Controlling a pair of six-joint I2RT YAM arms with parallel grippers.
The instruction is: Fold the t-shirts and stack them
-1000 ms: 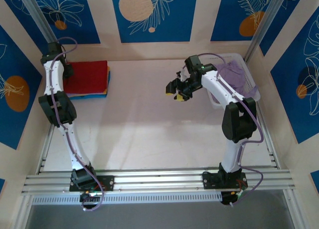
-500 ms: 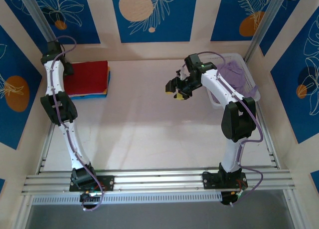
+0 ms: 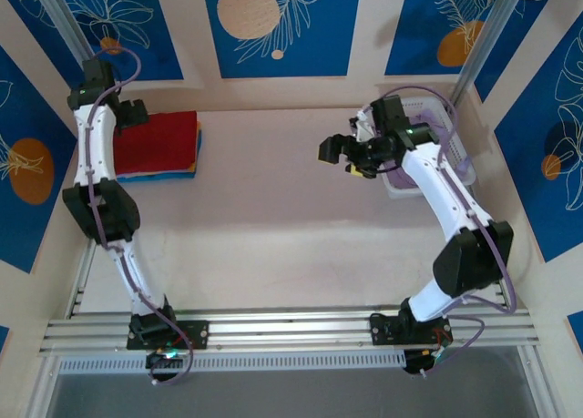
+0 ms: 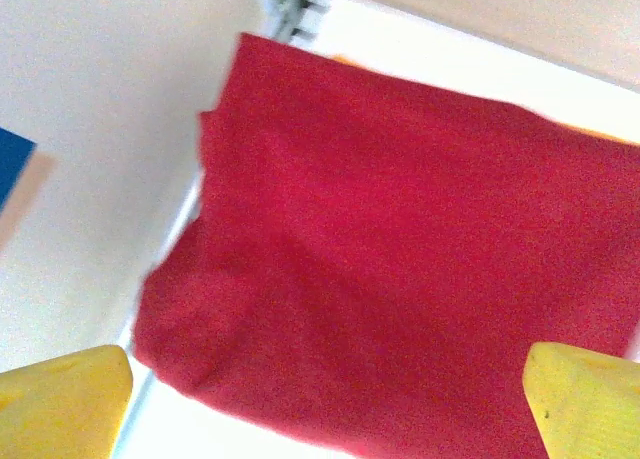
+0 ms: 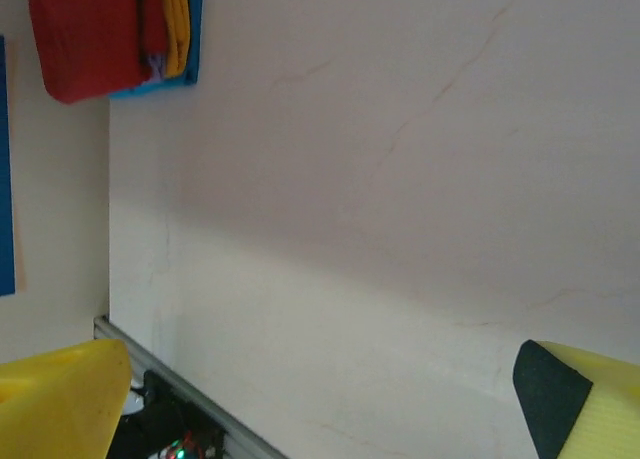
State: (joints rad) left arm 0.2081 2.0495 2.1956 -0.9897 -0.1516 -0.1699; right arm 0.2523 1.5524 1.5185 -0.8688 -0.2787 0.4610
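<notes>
Pale table (image 3: 264, 227): my left gripper (image 3: 130, 115) hovers spread over the red t-shirt (image 3: 159, 140). Right gripper (image 3: 342, 157) hangs splayed mid-table.

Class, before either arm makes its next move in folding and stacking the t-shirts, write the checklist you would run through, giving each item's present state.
1. Left gripper free: jaws wide apart, empty, above the red t-shirt. Ok.
2. Right gripper free: jaws wide apart, empty, over the table. Ok.
3. Stack tidy: red t-shirt folded on top, orange layer and blue layer beneath. Ok.
4. All shirts stacked: lavender t-shirts lie loose in the white basket. Not ok.
5. Number of shirts left in the basket: cannot tell.
</notes>
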